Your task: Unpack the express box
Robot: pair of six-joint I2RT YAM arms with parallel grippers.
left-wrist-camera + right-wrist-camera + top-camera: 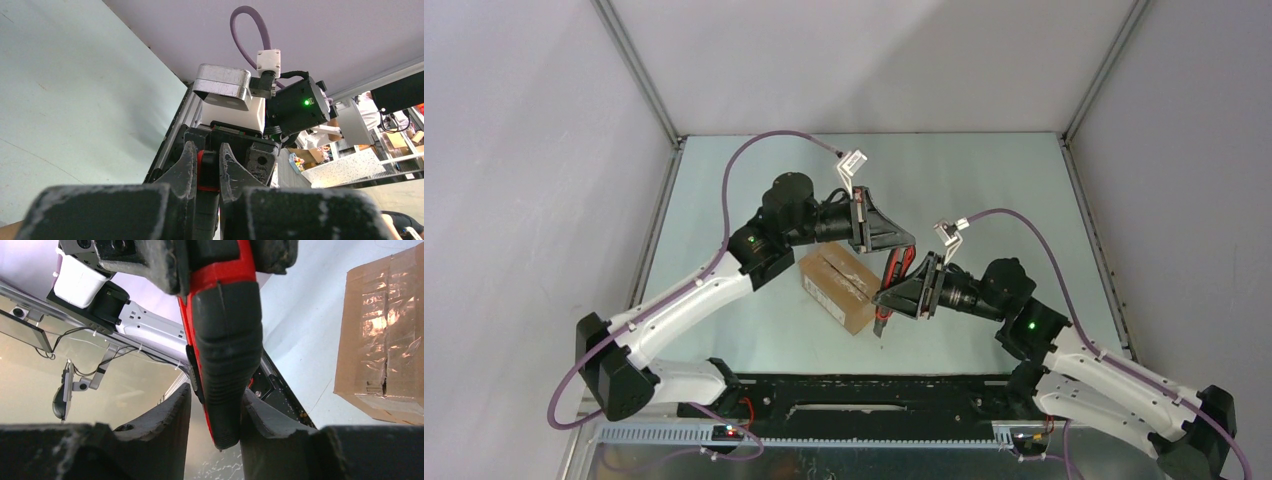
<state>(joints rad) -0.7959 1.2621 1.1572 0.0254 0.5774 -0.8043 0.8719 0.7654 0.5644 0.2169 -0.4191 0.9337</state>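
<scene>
Express box (pixel 839 290) taped shut, left jaws clamping knife (pixel 227 355), right jaws round it, grip unclear

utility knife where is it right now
Top view, table centre: the utility knife spans between the left gripper and right gripper, just right of the express box.

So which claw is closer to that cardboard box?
Right. The right gripper sits at the right edge of the cardboard box; the left gripper hangs beyond its far right corner, slightly farther off.
</scene>
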